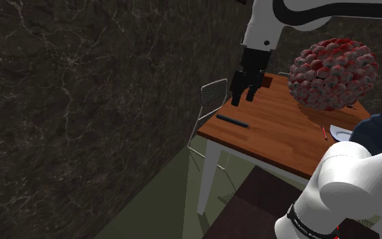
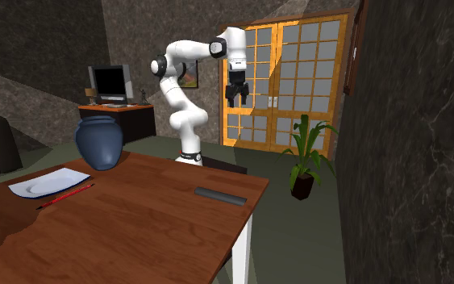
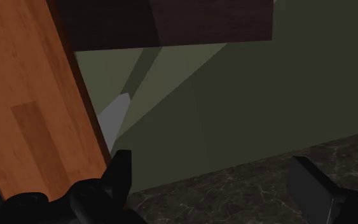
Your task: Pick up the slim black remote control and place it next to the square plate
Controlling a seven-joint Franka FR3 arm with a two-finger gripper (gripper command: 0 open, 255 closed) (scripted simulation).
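Observation:
A slim dark remote point(image 1: 232, 121) point(image 2: 221, 196) lies flat on the wooden table point(image 1: 284, 129) point(image 2: 136, 226), close to its edge. The white square plate point(image 1: 342, 134) point(image 2: 49, 182) rests at the table's other end, beside a blue vase point(image 2: 98, 142) point(image 1: 379, 129). My black gripper point(image 1: 244, 96) point(image 2: 235, 98) hangs open well above the remote's end of the table, holding nothing. In the wrist view the gripper point(image 3: 214, 175) has its fingers wide apart over the table edge point(image 3: 31, 108) and the green floor.
A red pencil point(image 2: 64, 196) point(image 1: 324, 132) lies by the plate. A big red-and-white flower ball point(image 1: 332, 73) stands on the table. A wire chair point(image 1: 213, 95) is beyond the table edge. A dark marble wall point(image 1: 81, 102), a potted plant point(image 2: 307, 153) and glazed doors point(image 2: 289, 81) surround the area.

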